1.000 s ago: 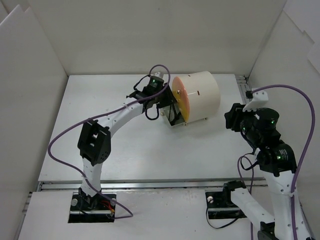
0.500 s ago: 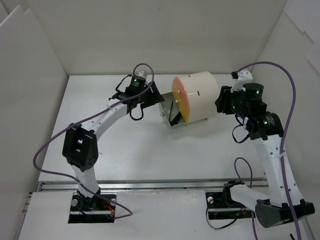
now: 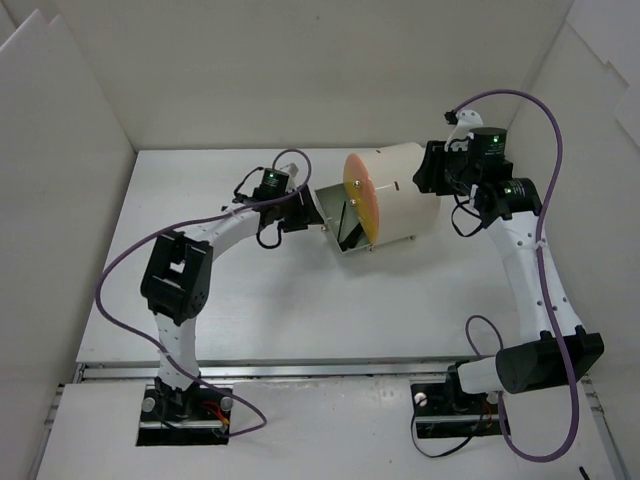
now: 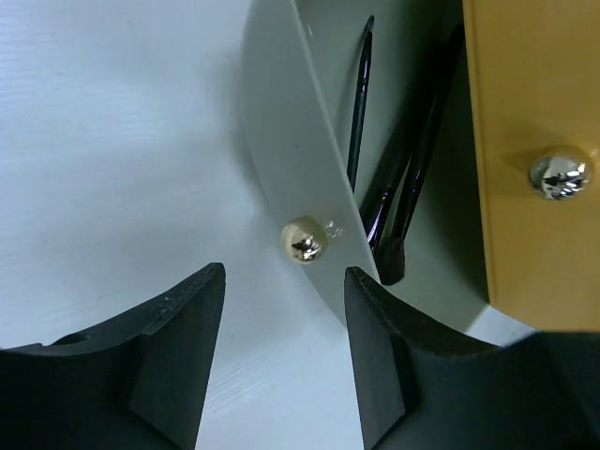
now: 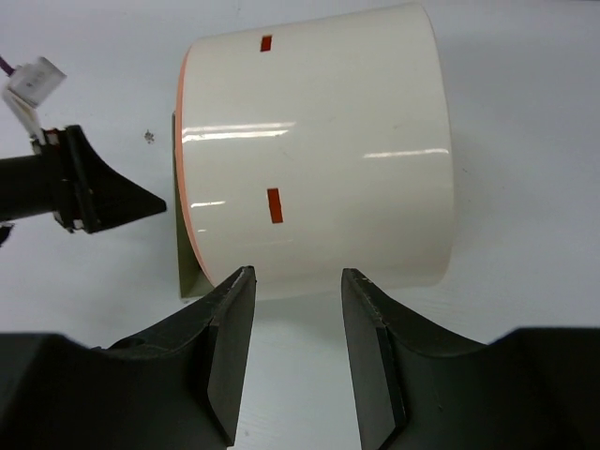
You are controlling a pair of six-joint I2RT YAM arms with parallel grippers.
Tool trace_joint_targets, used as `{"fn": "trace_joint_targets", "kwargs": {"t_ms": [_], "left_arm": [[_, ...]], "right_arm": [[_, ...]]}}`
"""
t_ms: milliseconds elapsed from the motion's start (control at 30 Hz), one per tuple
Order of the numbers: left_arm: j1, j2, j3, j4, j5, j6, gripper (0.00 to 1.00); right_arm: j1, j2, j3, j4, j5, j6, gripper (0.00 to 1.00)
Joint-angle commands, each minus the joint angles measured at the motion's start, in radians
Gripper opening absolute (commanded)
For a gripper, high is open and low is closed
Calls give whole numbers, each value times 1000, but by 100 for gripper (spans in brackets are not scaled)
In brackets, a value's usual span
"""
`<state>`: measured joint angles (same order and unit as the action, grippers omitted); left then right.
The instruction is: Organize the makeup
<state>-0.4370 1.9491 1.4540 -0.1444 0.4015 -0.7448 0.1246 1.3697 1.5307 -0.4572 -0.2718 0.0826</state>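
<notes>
Lying on its side on the bench [image 3: 250,300], the cream cylinder [image 3: 405,190] turned its orange face [image 3: 362,195] toward the left end effector [image 3: 305,215]. A grey drawer [image 3: 335,205] stood swung out just ahead of that end effector's tips. The right end effector [image 3: 430,177] sat at the cylinder's opposite end, probably to steady the body while the drawer was worked. Whether it touched could not be told from above.

In the left wrist view, the left end effector stood partly open and held nothing. A gold knob [image 4: 305,239] on the drawer's curved wall lay just ahead of the gap, clear of both fingers, so the tool seemed lined up on that handle. Beyond the knob, ahead and to the right, the thin black brushes [image 4: 359,103] lay inside the drawer, already stowed. A silver knob [image 4: 560,175] showed on the orange front further right.

In the right wrist view, the right end effector was likewise partly open and empty. The cylinder lay straight ahead, wider than the gap, which suited bracing rather than gripping.
</notes>
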Motion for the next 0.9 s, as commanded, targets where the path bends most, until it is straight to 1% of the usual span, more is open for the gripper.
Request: {"fn": "trace_joint_targets", "kwargs": {"t_ms": [0, 233, 400, 467, 700, 867], "left_arm": [[-35, 3, 104, 66, 13, 36, 49], [-77, 120, 230, 78, 28, 45, 49], [-105, 175, 282, 137, 63, 44, 49], [-114, 191, 298, 195, 82, 30, 49], [-143, 275, 400, 244, 134, -1, 49], [-152, 297, 422, 292, 171, -18, 50]], "right_arm": [[-9, 28, 71, 74, -58, 19, 39], [-8, 57, 86, 74, -75, 25, 38], [-6, 86, 89, 75, -69, 20, 38], [-6, 97, 88, 75, -76, 23, 38], [-9, 108, 82, 77, -70, 23, 38], [-8, 103, 72, 77, -58, 20, 38]]}}
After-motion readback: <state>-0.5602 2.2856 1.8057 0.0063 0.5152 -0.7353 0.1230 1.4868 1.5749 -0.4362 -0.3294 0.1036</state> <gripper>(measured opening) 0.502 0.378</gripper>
